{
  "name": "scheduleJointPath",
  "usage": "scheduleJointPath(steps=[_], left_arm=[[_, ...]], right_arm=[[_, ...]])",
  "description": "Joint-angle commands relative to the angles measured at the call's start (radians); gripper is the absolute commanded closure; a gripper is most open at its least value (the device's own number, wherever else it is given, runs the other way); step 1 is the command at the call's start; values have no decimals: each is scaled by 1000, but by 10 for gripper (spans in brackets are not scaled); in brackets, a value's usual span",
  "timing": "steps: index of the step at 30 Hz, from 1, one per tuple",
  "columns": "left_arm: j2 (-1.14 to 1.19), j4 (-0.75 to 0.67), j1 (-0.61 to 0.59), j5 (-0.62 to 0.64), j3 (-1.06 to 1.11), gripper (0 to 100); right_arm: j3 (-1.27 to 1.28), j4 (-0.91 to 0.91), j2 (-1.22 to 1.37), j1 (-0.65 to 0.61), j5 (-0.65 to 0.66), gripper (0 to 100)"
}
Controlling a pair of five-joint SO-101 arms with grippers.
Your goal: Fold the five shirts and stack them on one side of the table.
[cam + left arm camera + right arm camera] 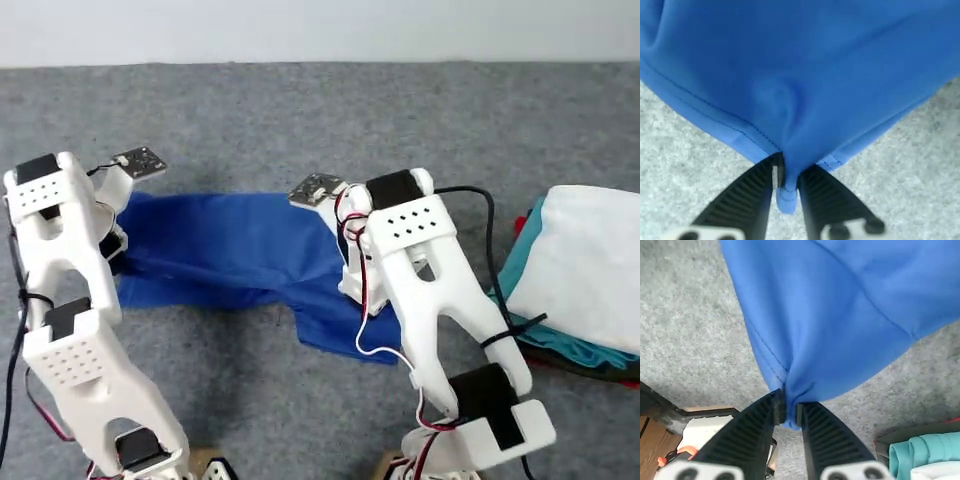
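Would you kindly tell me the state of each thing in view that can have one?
blue shirt: spread loosely over the table, pinched at two edges.
left gripper: shut on the blue shirt's hem.
right gripper: shut on the blue shirt's edge.
white shirt: folded, on top of the pile beside the right arm.
teal shirt: folded, under the white shirt.

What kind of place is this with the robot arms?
Probably a robot test table in a lab or workshop: two white plastic robot arms on a grey carpet-like table cover hold a blue fabric shirt beside a pile of folded shirts.
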Motion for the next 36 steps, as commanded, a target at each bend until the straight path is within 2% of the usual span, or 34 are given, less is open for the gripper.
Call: scheduleJointPath(steps=[1,3,5,12,22,30,36], left_arm=[[-23,31,6,-9,-27,930],[-23,60,5,-6,-59,920],[-23,78,3,-5,-88,920],[-127,77,8,44,-120,916],[-316,77,9,44,-120,916],[-376,77,21,44,-120,916],[-434,78,18,44,-116,915]], right_arm=[[-8,44,-67,1,-5,864],[-8,44,-87,2,-6,763],[-12,41,-125,2,-29,715],[-101,36,-165,18,-40,713],[-233,-199,62,134,-41,715],[-391,-200,237,133,-118,715],[-410,-199,265,137,-121,715]])
